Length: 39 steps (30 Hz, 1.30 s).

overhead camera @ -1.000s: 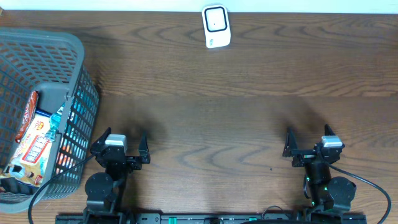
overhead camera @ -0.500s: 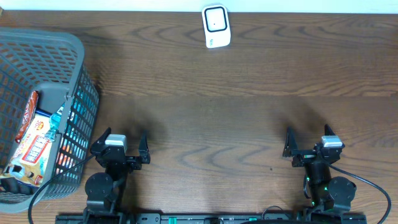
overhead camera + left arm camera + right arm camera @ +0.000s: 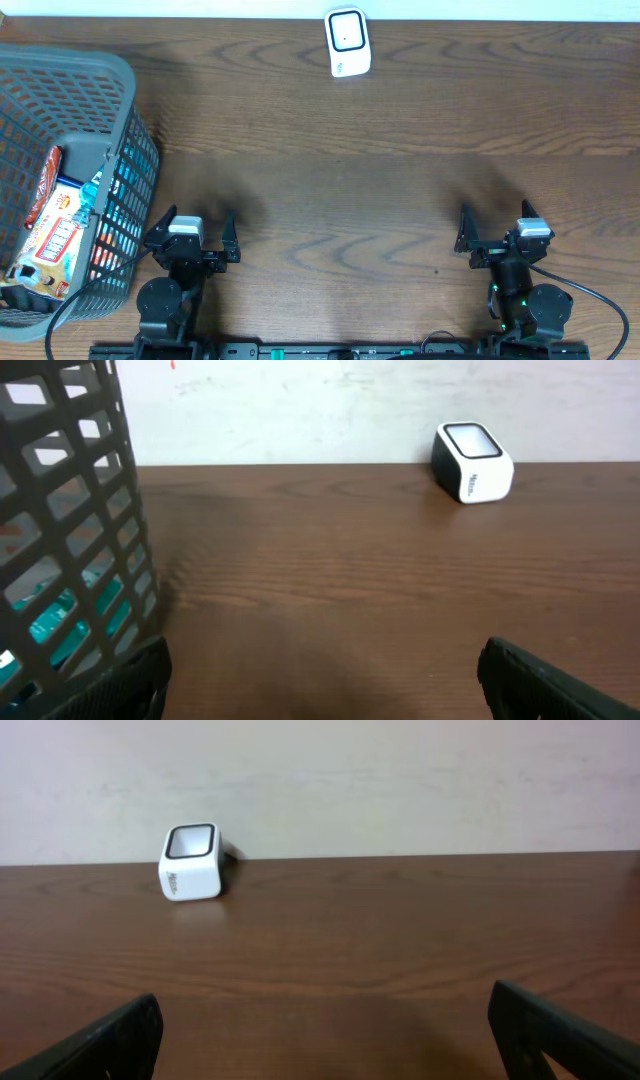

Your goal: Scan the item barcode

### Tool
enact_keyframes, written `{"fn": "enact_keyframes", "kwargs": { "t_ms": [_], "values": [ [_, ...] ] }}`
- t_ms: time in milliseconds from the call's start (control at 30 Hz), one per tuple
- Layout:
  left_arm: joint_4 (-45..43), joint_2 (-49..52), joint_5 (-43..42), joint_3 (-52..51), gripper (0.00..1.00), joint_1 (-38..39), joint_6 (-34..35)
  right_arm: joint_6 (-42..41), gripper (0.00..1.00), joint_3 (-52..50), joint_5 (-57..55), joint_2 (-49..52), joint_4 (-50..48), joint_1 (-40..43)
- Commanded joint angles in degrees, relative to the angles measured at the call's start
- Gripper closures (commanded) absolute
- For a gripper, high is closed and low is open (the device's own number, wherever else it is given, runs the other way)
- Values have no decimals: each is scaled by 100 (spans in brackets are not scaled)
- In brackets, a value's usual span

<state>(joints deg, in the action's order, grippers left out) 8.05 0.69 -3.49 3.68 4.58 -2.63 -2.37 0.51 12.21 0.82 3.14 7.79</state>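
Both tools idle at the near edge of the bench (image 3: 400,200). The left tool (image 3: 198,228) and the right tool (image 3: 495,225) have their jaws spread wide with nothing between them.

The items sit in the grey basket (image 3: 60,52) at the left, just beside the left tool. The best candidate is the flat printed packet (image 3: 58,235) lying on top at the near end. A slim red-brown pack (image 3: 45,185) lies just beyond it, and something teal (image 3: 95,190) is against the right wall. No barcode shows on any of them from here.

The scanner (image 3: 347,42) stands at the far edge, about centre, well apart from both tools, with its window facing up.

Handling, as a judgement:
- The packet looks light, thin and glossy, so it is likely slippery and somewhat floppy, and the contents may crush.
- It is best pinched across a short edge or seam rather than the printed face, with a moderate squeeze.
- The basket walls block a side approach, so the left tool should come down from above.
- The large faces should stay uncovered, as the code is probably on the hidden underside and the packet may need flipping over the scanner.
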Motion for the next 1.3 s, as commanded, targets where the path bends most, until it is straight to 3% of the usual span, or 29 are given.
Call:
{"fn": "enact_keyframes", "kwargs": {
  "t_ms": [0,267,467,733,1267],
  "values": [
    [184,-44,122,-79,2,-28,-116,-59,1,-20,-26,-44,9,-28],
    [170,-42,107,-79,3,-28,-105,-59,1,-20,-26,-44,9,-28],
    [177,-33,-229,-76,2,-28,754,-59,1,-20,-26,-44,9,-28],
    [479,264,-1003,111,2,-28,1241,-59,1,-20,-26,-44,9,-28],
    [929,1344,-1003,1652,2,-28,1237,-59,1,-20,-24,-44,9,-28]
  ]
}}
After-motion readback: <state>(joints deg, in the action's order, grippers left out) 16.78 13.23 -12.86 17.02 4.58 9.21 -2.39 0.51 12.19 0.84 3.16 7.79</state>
